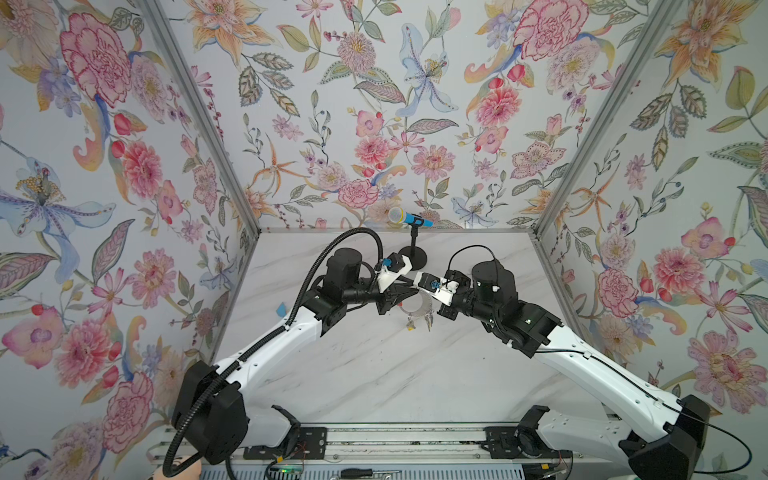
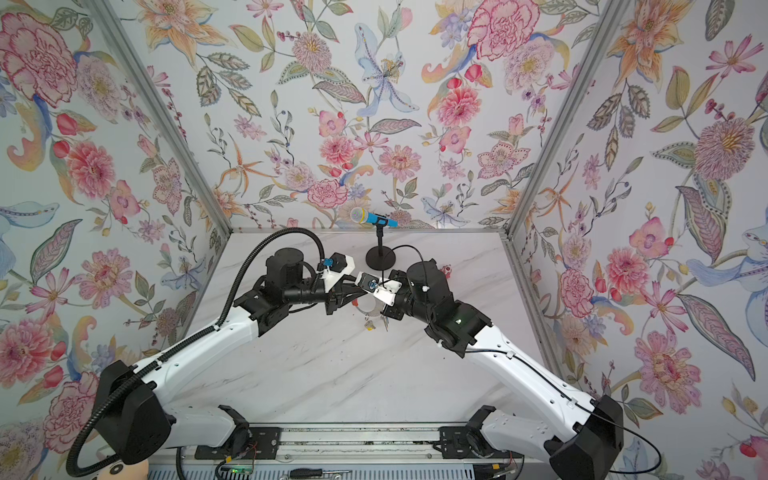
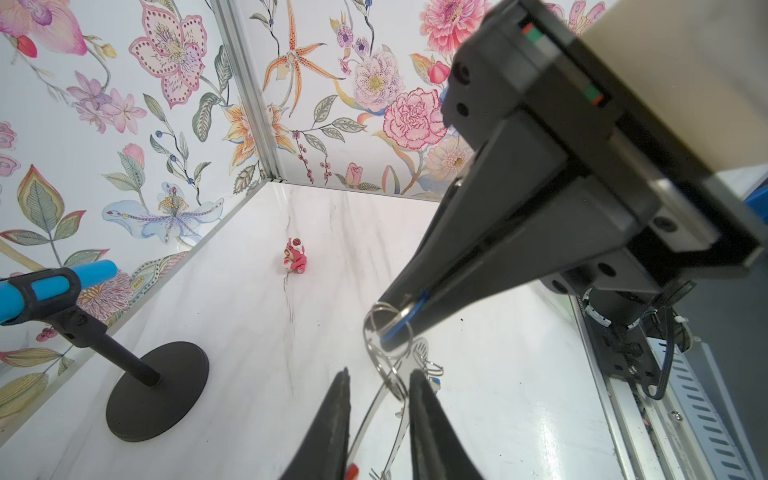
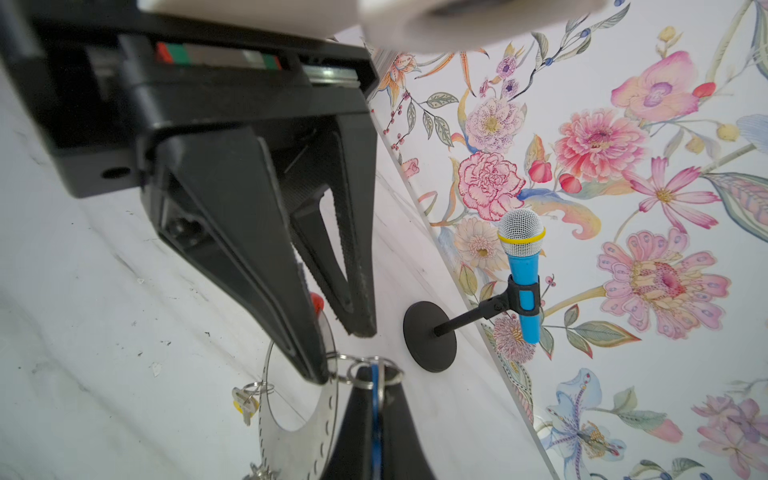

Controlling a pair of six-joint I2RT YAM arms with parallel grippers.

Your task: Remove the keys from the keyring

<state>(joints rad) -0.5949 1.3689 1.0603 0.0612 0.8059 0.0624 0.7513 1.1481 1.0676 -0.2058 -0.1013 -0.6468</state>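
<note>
Now right hand [image 4: 376, 376] pinches one blue-tagged key [image 3: 399, 326]; left hand [image 3: 380, 372] gapes around one keyring [image 4: 316, 436].

A small robot test booth in a lab. Three walls papered in pastel floral wallpaper [image 1: 374, 104] meet at bare aluminium frame posts [image 1: 199, 116] around a white marble-patterned bench [image 1: 374, 374]. A white-and-black robot arm on the left [image 1: 270, 357] and its twin on the right [image 1: 602, 370] are mounted on a metal rail [image 1: 399, 440] along the front edge. Props stand about (a blue toy microphone on a black stand [image 1: 409, 218], a small red-pink toy figure [image 3: 295, 257]).
</note>
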